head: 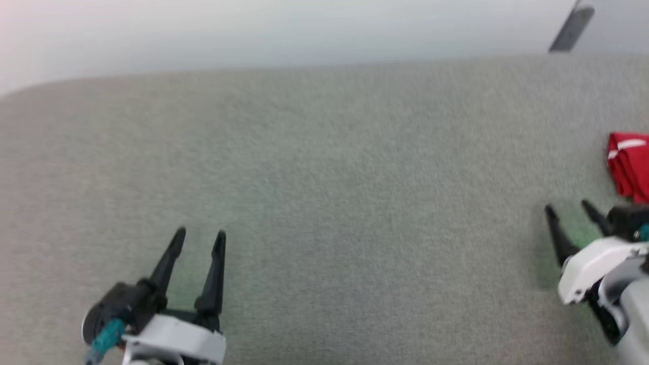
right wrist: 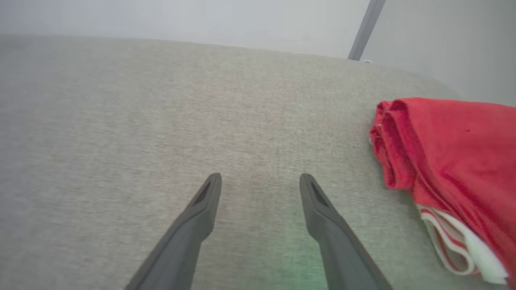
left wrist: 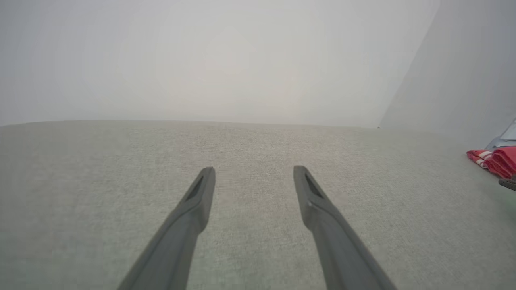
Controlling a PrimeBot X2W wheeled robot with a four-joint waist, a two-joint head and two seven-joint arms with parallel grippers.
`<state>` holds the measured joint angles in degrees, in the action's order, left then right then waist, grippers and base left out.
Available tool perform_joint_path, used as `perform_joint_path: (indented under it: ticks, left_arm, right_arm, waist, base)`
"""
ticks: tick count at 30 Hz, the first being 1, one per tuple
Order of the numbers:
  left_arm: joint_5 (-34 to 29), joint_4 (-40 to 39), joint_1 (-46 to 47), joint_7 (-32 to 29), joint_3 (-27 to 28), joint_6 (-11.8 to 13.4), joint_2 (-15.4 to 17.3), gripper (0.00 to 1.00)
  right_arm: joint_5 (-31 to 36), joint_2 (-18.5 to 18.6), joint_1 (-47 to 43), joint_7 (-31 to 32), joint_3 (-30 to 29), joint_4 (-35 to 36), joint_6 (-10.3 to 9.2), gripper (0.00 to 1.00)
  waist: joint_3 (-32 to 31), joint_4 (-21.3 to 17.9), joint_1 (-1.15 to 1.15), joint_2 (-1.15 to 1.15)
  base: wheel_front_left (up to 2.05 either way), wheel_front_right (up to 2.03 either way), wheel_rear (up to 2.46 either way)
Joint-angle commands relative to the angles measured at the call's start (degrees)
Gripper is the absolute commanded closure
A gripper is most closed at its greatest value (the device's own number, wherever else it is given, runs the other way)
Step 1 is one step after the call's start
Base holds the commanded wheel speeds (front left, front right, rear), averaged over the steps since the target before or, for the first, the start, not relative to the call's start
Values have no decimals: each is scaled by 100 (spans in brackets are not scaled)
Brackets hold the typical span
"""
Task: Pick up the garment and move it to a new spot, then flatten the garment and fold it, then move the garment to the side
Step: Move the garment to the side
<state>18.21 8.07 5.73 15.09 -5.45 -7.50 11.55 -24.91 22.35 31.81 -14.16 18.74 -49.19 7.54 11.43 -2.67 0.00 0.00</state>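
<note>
The garment (head: 630, 165) is a folded red shirt with red-white striped trim, lying on the grey fabric surface at the far right edge of the head view. In the right wrist view the garment (right wrist: 447, 161) lies just right of my fingers, its white sleeve edge showing at the bottom. In the left wrist view the garment (left wrist: 494, 160) sits small at the far right. My right gripper (head: 567, 207) is open and empty, just in front of the garment. At the lower left, my left gripper (head: 200, 234) is also open and empty, far from it.
The grey fabric surface (head: 324, 192) spreads wide between the two grippers, with its far edge (head: 284, 68) meeting a pale wall. A dark slanted bar (head: 572, 29) stands beyond the far right corner.
</note>
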Motion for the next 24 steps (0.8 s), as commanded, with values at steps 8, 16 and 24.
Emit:
perform_joint_path:
  ticks: [8, 16, 24]
  left_arm:
    - [-89, 3, -538, 3, 170, 4, -142, 0]
    - [-101, -60, -958, 4, 316, 4, -180, 0]
    - [-93, -158, -1124, 4, 258, 4, -161, 0]
  right_arm:
    - [-474, -229, -960, -103, 104, 882, -11, 0]
    - [-406, -356, -1883, -105, -603, 1999, -11, 0]
    - [-178, -554, -2621, -95, -1139, 2984, -11, 0]
  waist:
    - [-962, 500, 0, 0]
    - [-1374, 525, 0, 0]
    - [-1517, 640, 0, 0]
  base:
    - [0, 0, 0]
    - [0, 0, 0]
    - [0, 0, 0]
